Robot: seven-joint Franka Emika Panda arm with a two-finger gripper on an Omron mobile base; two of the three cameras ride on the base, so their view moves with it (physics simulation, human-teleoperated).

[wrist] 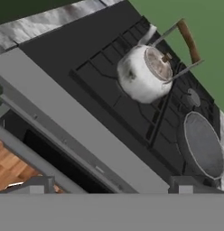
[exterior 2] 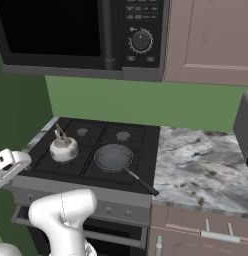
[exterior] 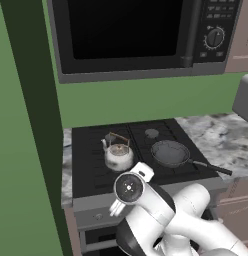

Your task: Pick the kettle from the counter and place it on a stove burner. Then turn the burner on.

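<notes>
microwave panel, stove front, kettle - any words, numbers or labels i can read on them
Microwave control panel: light button and dial markings, too small and blurred to read.
Stove front: no text to be made out.
Kettle: no label visible.
Nothing legible anywhere.

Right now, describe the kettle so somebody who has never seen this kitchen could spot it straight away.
Find the black stove under the microwave, beside the marbled counter. The kettle sits on the stove's front left grate, left of the dark frying pan. It is the small, squat, silvery-white pot with a short spout and a thin brown-topped arched handle, unlike the flat, long-handled pan.
</notes>
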